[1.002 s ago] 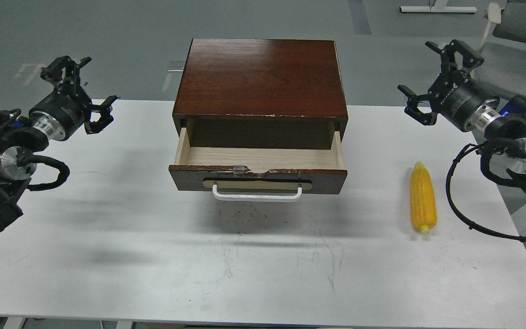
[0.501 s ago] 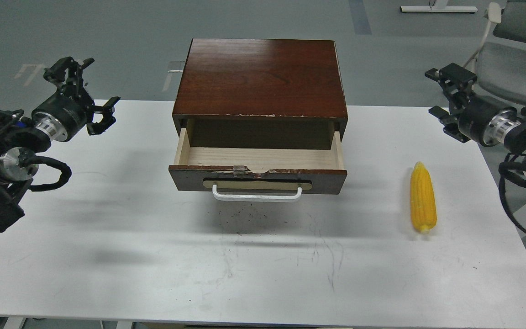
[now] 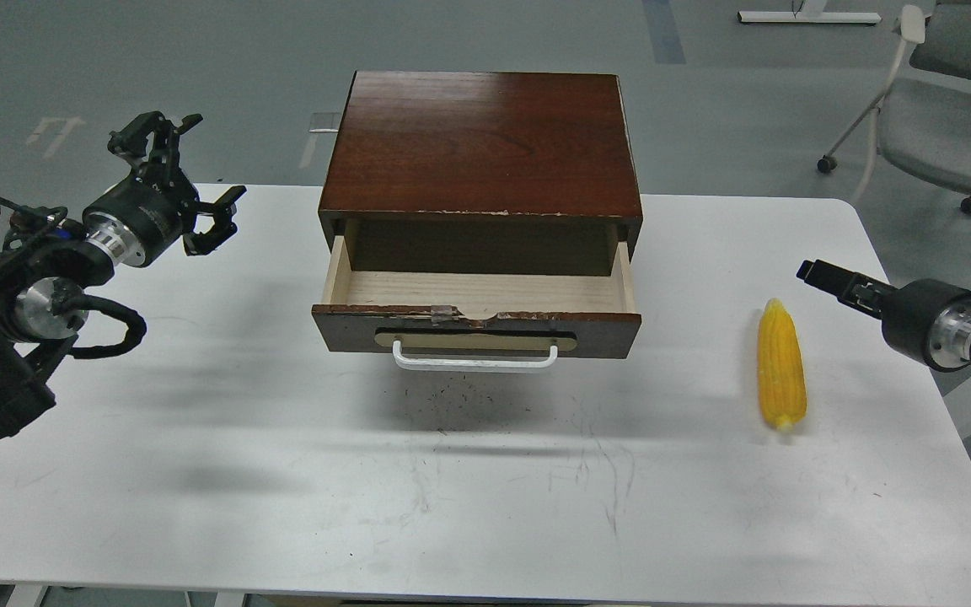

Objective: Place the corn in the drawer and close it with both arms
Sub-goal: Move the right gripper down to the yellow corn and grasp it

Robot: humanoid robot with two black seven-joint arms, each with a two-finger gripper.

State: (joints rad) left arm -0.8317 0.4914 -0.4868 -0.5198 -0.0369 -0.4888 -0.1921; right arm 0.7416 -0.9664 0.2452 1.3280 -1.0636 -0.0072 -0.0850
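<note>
The left gripper (image 3: 190, 177) hovers over the desk's (image 3: 199, 472) far-left corner, fingers spread and holding nothing. At the middle of the far edge stands the cabinet (image 3: 481, 143), its drawer (image 3: 477, 324) pulled open toward the near edge, pale inside bare. The corn (image 3: 780, 364) lies on the desk near the right edge, tapered tip pointing away. Just beyond it the right gripper (image 3: 827, 278) reaches in edge-on; whether its fingers are open cannot be told.
</note>
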